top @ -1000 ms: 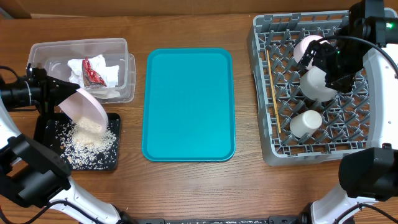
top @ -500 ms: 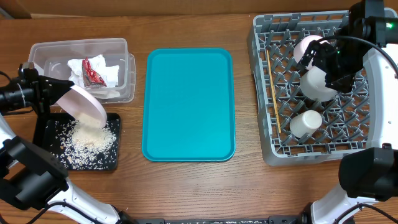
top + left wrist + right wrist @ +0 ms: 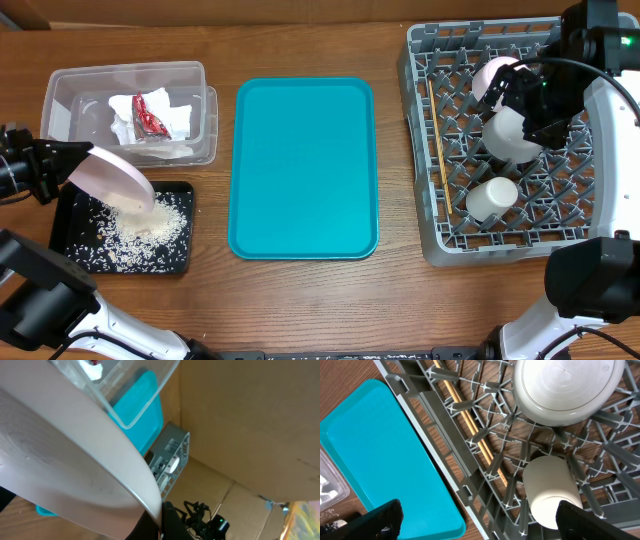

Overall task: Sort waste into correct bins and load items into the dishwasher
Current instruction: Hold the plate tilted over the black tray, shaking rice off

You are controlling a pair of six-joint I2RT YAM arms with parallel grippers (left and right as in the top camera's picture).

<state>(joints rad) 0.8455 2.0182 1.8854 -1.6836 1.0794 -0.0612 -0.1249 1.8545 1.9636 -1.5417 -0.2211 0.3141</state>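
No text, label, brand, number or sign can be read in any view. The small red wrapper (image 3: 152, 118) in the clear tub (image 3: 60, 85), upper left of the overhead frame, is too small to show print. A yellowish patch (image 3: 305, 520), lower right of the left wrist frame, is blurred.

Smooth glossy plate (image 3: 112, 178), clear plastic tub (image 3: 56, 95), grained wooden table (image 3: 300, 295) (grey plastic rack (image 3: 420, 200))
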